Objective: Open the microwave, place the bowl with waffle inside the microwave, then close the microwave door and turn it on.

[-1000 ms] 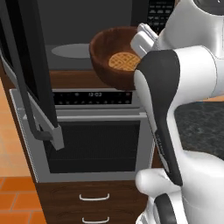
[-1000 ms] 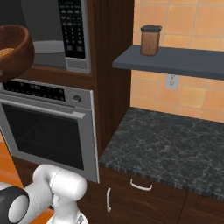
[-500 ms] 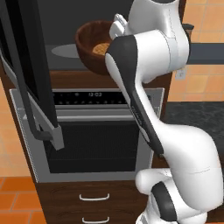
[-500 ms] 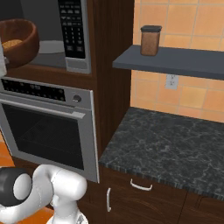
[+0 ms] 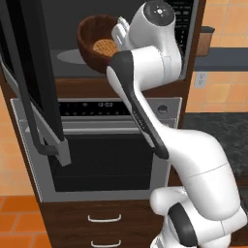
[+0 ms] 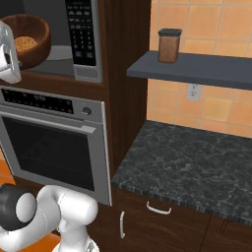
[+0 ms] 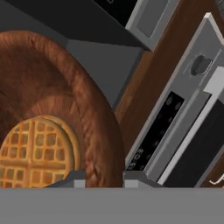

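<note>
You've got the bowl with waffle (image 5: 99, 44) pinched by its rim: in the hand view the two dark fingertips (image 7: 72, 178) straddle the brown wall of the bowl, one inside by the waffle, one outside, so the gripper (image 7: 101, 180) is clamped on the rim, not closed empty.

Where it sits: the bowl is up at the mouth of the microwave (image 6: 74, 39), tilted, open side facing back toward the cams. In the left base view it hangs over the grey turntable (image 5: 70, 55), which pokes out at the bowl's 8 o'clock. In the right base view the bowl sits at 9 o'clock from the keypad (image 6: 78, 30), w/ the turntable showing at its 4 o'clock. I can't tell whether the bowl base touches the turntable; looks apart to me.

The relation that matters: the bowl hangs off the fingers toward the cavity, w/ the turntable under it. So the next move, as I judge it, is further in and down, levelling the tilt so the waffle (image 7: 37, 153) stays put.

The microwave door (image 5: 29, 77) stands swung wide at 9 o'clock of the bowl in the left view, well apart, handle (image 5: 41, 131) low. Wall oven (image 6: 54, 142) is right below the cavity; keep the wrist off its top panel.
</note>
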